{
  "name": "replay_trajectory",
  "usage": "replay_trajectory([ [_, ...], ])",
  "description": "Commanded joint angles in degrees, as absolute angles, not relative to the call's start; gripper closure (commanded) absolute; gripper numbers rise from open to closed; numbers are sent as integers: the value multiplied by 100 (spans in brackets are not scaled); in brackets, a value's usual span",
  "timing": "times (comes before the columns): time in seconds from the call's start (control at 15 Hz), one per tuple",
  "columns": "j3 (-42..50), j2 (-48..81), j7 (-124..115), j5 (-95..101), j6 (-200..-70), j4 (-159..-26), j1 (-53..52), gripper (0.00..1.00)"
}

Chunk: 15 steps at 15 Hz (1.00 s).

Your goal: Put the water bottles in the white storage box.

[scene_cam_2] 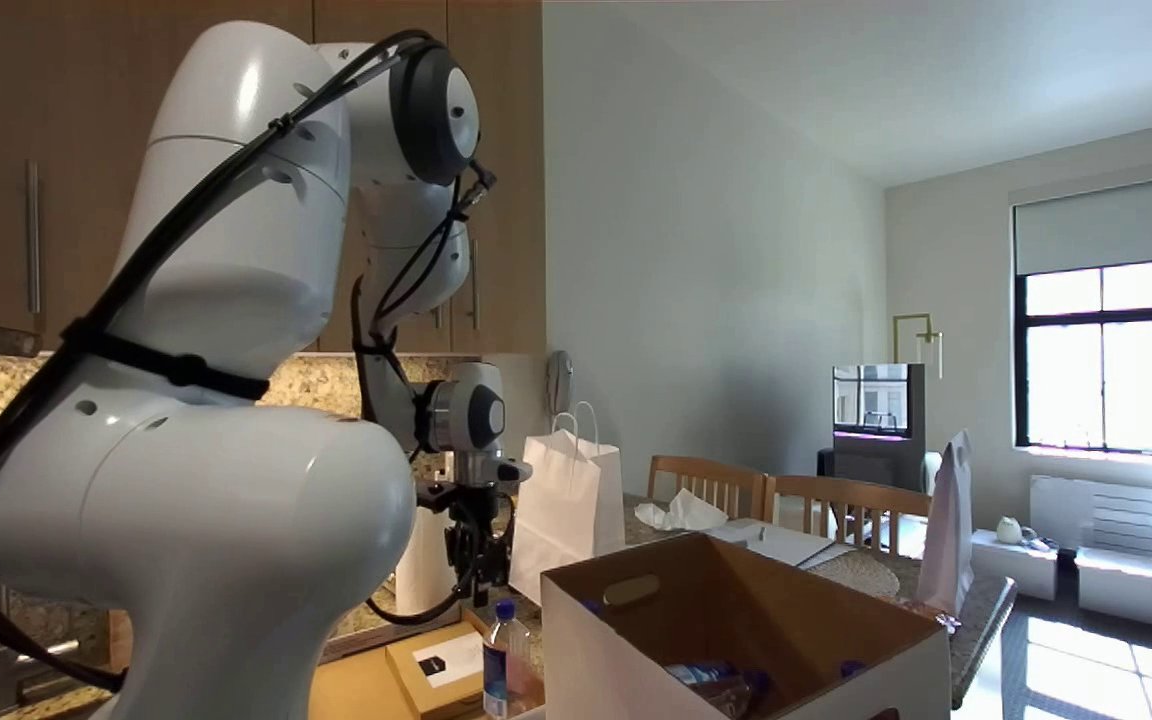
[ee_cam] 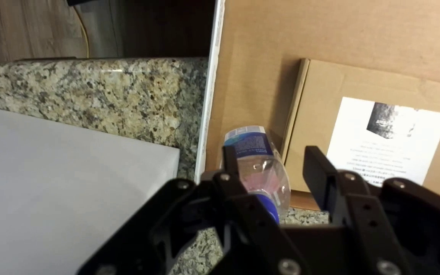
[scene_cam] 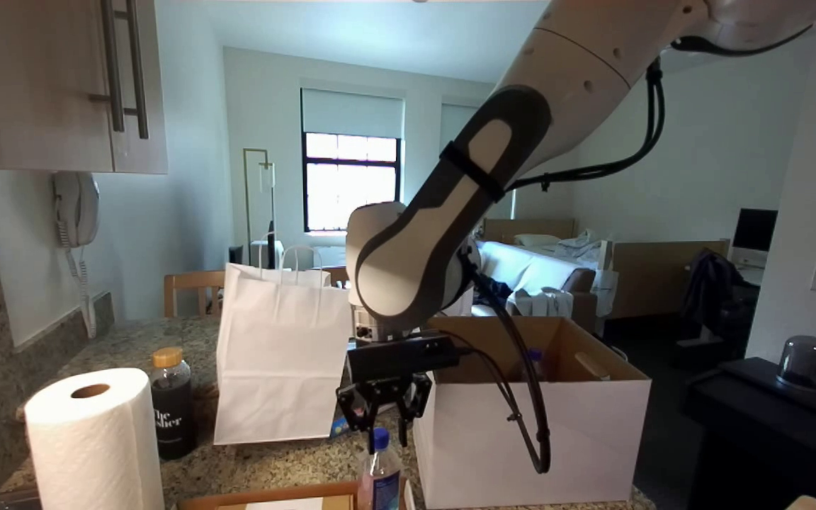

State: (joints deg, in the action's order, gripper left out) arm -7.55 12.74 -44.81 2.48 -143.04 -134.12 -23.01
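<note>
A clear water bottle with a blue cap stands upright at the shallow cardboard tray; it also shows in an exterior view and in the wrist view. My gripper is open and empty, pointing down just above the bottle's cap. In the wrist view the gripper has its left finger overlapping the bottle and its right finger well clear of it. The large white storage box stands beside the bottle; it also shows in an exterior view. Several bottles lie inside the box, partly hidden by its walls.
A shallow cardboard tray holds a flat cardboard package with a white label. A white paper bag, a dark bottle with an orange lid and a paper towel roll stand on the granite counter.
</note>
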Motion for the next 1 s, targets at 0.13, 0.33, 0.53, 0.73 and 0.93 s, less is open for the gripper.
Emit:
replay_trajectory([
  [0.13,-868,1254,-4206,8,-14448,-13485,-1874,8],
  [0.33,-977,1415,-3855,-316,-14377,-13321,-1716,0],
  [0.53,-1030,1617,-3514,-635,-14368,-13150,-1660,0],
  [0.73,-954,1787,-3601,-732,-14636,-13062,-1712,0],
  [0.93,-866,1946,-3711,-658,-14898,-12998,-1768,0],
])
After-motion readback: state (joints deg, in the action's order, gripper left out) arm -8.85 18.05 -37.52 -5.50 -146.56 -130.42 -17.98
